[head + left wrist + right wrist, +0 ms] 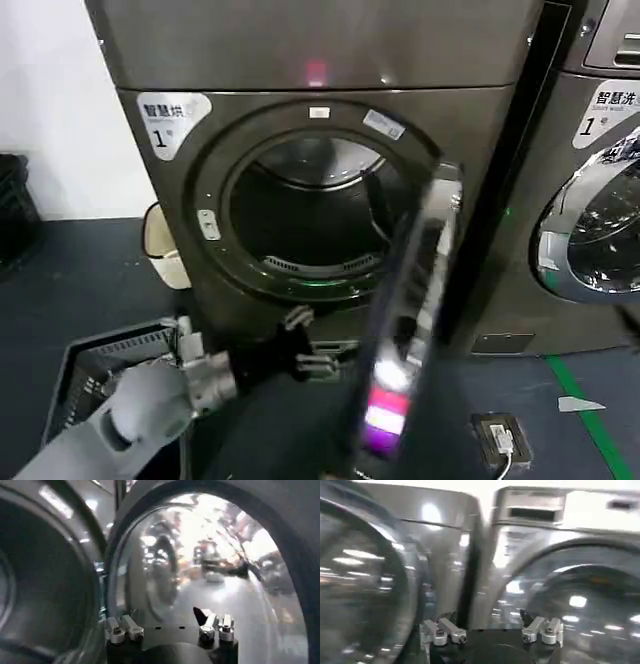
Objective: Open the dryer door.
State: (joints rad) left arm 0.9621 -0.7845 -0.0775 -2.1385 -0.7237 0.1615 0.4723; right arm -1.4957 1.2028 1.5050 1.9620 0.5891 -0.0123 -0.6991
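Dryer door [410, 330] stands swung wide, edge-on before the drum opening [305, 205]; left gripper [300, 350] — fingers spread, holding nothing — sits below the opening beside the door's inner glass [210, 565].

The dryer [330, 150] is a dark grey front-loading unit with a round drum opening [310, 205] fully exposed. The dryer door [405, 320], round with a domed glass window, stands swung wide open, hinged at the right of the opening and seen nearly edge-on. A white label [172, 118] sits at the upper left of the opening.
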